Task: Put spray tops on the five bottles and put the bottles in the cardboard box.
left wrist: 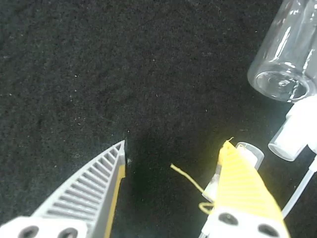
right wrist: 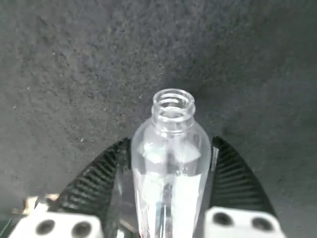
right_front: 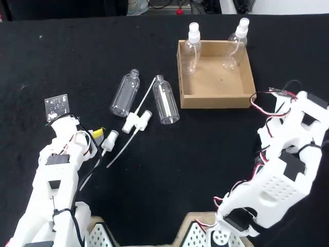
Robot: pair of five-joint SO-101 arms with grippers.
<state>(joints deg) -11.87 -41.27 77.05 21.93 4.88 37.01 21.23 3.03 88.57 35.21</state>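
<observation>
Bottles [right_front: 166, 99]: two capped in box [right_front: 216, 101], two bare, one bottle [right wrist: 171, 171] pinched in right hand [right wrist: 171, 144]; left hand [left wrist: 174, 145] spread.

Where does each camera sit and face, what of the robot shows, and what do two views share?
High view: fixed overhead, looking down on cardboard box, lying bottles, left arm, right arm.
Left wrist view: on left wrist, facing the cloth past the open left gripper and a spray top.
Right wrist view: on right wrist, facing along the right gripper, shut on an uncapped bottle.
Shared: high view also has that spray top.
</observation>
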